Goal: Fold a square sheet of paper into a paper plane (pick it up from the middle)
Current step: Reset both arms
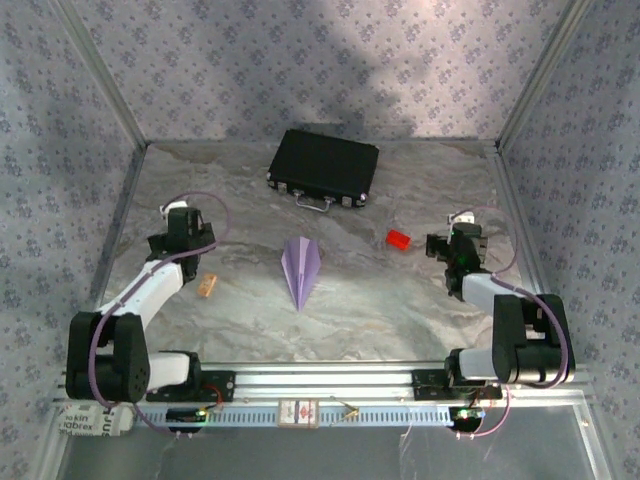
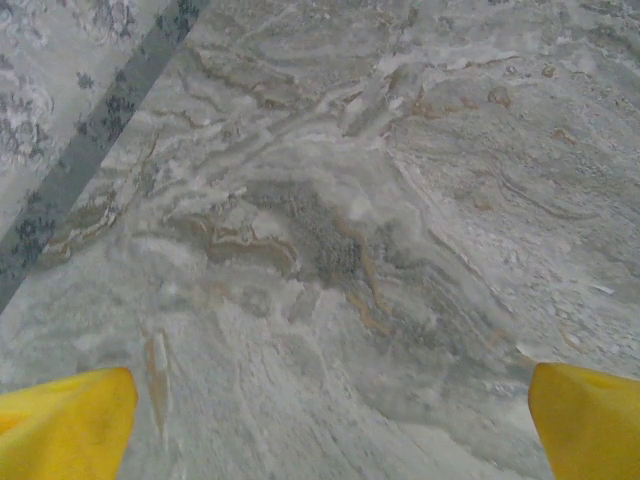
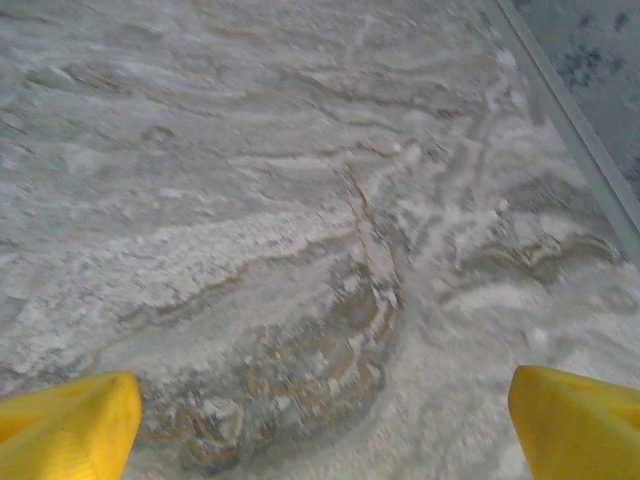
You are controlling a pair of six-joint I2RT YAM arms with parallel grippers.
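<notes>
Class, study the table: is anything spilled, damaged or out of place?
Nothing stands out: the paper plane lies folded mid-table, the black case sits shut behind it, and the red block rests apart.

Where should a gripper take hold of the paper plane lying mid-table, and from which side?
Probably the paper plane at its centre crease, in the wider far half, from above, jaws straddling the crease. It lies flat, nose toward the arms, so its thin edges offer little to pinch.

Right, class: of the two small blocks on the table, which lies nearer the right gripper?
The red block, just left of the right gripper. The tan block lies across the table by the left arm, beyond the paper plane.
</notes>
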